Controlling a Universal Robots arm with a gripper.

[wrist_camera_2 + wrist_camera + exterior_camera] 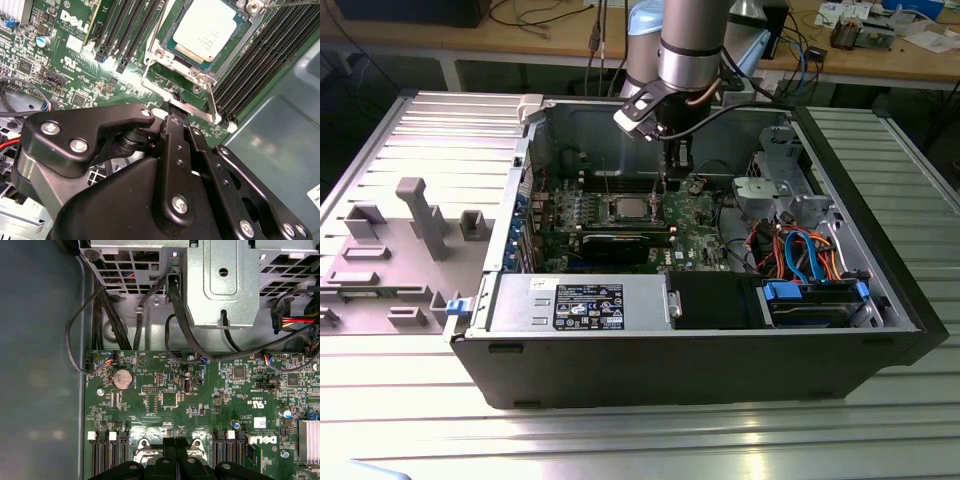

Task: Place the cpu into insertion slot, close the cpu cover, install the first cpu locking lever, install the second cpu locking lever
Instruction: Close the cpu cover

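Observation:
The cpu (209, 27) lies seated in the insertion slot (182, 103), its silvery top showing uncovered beside the cpu cover (196, 71), which stands open at the socket's edge. In the exterior view the cpu (628, 208) sits mid-board inside the open case. Two thin wire levers (151, 47) (212, 102) run along the socket's sides; in the exterior view they appear to stand upright. My gripper (179, 119) (671, 182) (176, 441) hangs just over the socket's edge on the exterior view's right side. Its black fingers (169, 460) are pressed together, with nothing visible between them.
Long black memory slots (127, 35) (260, 65) flank the socket closely. A metal drive cage (780, 190) and coloured cables (800, 255) crowd the exterior view's right. The power supply (580, 300) lines the case front. A grey fixture (420, 215) stands outside on the left.

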